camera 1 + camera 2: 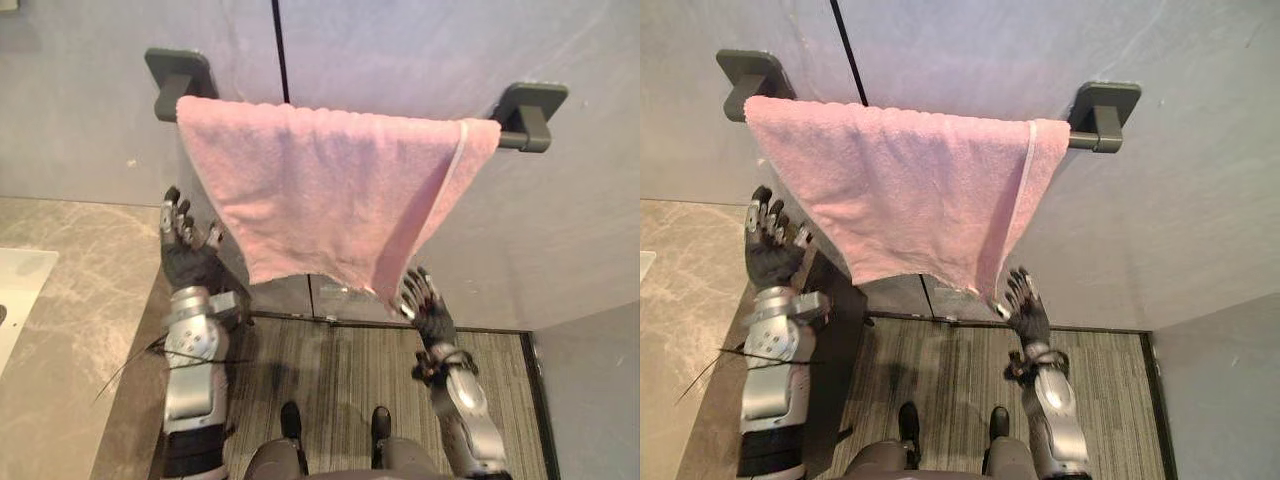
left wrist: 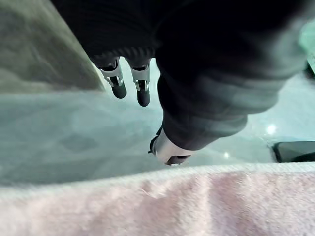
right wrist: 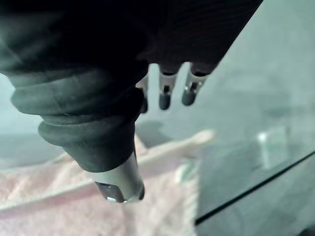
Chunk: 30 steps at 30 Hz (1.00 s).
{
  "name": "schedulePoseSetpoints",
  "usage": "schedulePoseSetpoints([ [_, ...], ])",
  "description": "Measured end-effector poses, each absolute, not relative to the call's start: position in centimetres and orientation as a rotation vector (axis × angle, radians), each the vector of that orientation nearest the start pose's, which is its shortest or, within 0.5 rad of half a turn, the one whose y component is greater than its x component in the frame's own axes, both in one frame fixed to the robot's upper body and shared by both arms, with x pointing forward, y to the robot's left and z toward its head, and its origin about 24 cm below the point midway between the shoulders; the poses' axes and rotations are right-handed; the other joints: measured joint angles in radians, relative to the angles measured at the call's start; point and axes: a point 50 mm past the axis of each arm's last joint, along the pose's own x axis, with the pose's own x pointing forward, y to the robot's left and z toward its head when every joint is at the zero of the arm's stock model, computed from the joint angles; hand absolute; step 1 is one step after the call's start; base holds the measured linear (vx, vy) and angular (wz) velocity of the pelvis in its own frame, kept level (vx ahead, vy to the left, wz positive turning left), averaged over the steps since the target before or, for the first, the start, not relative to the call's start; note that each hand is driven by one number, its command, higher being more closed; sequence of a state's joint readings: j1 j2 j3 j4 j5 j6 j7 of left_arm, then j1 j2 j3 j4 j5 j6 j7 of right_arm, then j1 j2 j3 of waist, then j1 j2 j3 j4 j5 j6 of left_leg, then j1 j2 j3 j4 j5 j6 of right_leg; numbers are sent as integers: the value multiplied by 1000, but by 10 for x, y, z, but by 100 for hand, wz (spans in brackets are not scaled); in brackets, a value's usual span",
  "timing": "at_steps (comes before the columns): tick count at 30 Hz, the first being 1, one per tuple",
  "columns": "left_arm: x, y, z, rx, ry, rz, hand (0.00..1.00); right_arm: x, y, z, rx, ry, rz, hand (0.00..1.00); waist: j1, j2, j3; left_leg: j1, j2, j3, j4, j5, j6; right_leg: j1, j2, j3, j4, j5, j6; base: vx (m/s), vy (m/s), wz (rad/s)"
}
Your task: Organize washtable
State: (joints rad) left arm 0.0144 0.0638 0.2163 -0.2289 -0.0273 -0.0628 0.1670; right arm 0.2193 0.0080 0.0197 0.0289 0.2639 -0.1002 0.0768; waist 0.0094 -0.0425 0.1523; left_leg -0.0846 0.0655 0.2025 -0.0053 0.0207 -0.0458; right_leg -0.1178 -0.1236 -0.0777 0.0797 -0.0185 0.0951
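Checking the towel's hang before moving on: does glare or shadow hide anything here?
Left eye view: the towel is evenly lit; its shadow darkens the wall by the left hand. Left wrist view: small glare spots on the wall. Right wrist view: the right hand shadows the wall.

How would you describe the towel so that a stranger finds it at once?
On the grey wall is fixed a dark bar. Over it hangs the pink towel, the only cloth there, its lower edge slanting down to one corner.

We hold our left hand (image 1: 188, 255) up, fingers straight and spread; our right hand (image 1: 428, 310) is up too, fingers loosely extended.
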Motion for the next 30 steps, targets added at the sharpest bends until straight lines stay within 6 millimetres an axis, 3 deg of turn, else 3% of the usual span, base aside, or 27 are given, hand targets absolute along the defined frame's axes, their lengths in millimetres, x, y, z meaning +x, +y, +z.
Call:
schedulePoseSetpoints([
  [5, 202, 236, 46, 92, -30, 353, 0, 168, -169, -34, 239, 282, 6, 0, 2, 0, -51, 40, 6, 14, -16, -3, -2, 31, 3, 12, -14, 2, -3, -2, 2, -9],
  [7, 176, 238, 12, 94, 143, 342, 0, 149, -168, -49, 230, 379, 31, 0, 3, 5, -56, 68, 10, 28, -11, -20, -2, 52, 6, 24, -14, 2, -3, -33, -1, -18],
  [9, 156, 237, -9, 95, 263, 325, 0, 137, -166, -55, 209, 434, 65, 0, 3, 5, -58, 77, 13, 43, 1, -32, -6, 62, 6, 28, -12, 2, -3, -37, 5, -17],
  [11, 123, 233, -43, 69, 464, 259, 0, 121, -161, -64, 157, 523, 145, 0, 3, 4, -61, 78, 23, 56, 34, -63, -8, 68, 10, 39, -5, -8, 0, -52, 1, -19],
  [13, 102, 228, -59, 48, 573, 203, 0, 114, -161, -66, 110, 569, 202, 0, 2, 3, -64, 79, 27, 64, 49, -74, -10, 67, 11, 43, 5, -24, 5, -35, -11, -11],
  [14, 80, 220, -72, 41, 691, 82, 0, 108, -164, -61, 19, 608, 294, 0, 1, 3, -79, 79, 31, 70, 58, -80, -14, 63, 13, 45, 8, -31, 0, -17, -11, -8],
  [16, 62, 212, -76, 70, 776, -106, 0, 108, -170, -49, -40, 592, 385, 0, -4, 1, -90, 78, 33, 69, 59, -84, -18, 65, 16, 47, 7, -36, -3, 4, -15, -1],
  [17, 48, 204, -76, 70, 835, -311, 0, 110, -175, -38, -70, 570, 467, 0, -14, 8, -97, 73, 33, 58, 59, -85, -19, 67, 16, 41, 6, -40, -3, 14, -21, 16],
  [18, 41, 202, -72, 59, 853, -427, 0, 112, -177, -31, -78, 553, 540, 0, -25, -4, -114, 70, 32, 45, 61, -85, -19, 66, 15, 31, 4, -42, -1, 55, -24, 26],
  [22, 54, 218, -32, -71, 790, -673, 0, 113, -181, 8, 46, 486, 819, 0, -24, -5, -118, 66, 34, 18, 97, -86, -15, 88, 16, 18, 3, -32, -4, 77, -14, 15],
  [23, 63, 218, -20, -132, 745, -700, 0, 115, -179, 20, 133, 451, 856, 0, -24, -17, -123, 67, 32, 14, 97, -86, -15, 92, 15, 10, 0, -32, -4, 35, -3, 16],
  [26, 90, 209, 8, -234, 599, -765, 0, 124, -171, 41, 269, 361, 915, 0, -23, -20, -125, 66, 26, 0, 91, -86, -14, 100, 11, -3, -12, -30, -2, 10, 3, 11],
  [27, 104, 200, 20, -292, 509, -783, 0, 129, -163, 48, 325, 326, 942, 0, -22, -12, -121, 65, 22, -3, 90, -86, -14, 101, 8, -4, -12, -29, -2, -2, 20, 8],
  [28, 118, 190, 31, -345, 426, -803, 0, 135, -154, 52, 378, 289, 964, 0, -20, -21, -127, 67, 19, -6, 88, -86, -14, 104, 5, -5, -13, -29, -2, -1, 24, 7],
  [30, 133, 176, 44, -410, 335, -812, 0, 142, -141, 56, 427, 262, 992, 0, -20, -18, -125, 75, 15, -8, 85, -85, -13, 116, 3, -6, -13, -29, -1, 25, 23, 4],
])
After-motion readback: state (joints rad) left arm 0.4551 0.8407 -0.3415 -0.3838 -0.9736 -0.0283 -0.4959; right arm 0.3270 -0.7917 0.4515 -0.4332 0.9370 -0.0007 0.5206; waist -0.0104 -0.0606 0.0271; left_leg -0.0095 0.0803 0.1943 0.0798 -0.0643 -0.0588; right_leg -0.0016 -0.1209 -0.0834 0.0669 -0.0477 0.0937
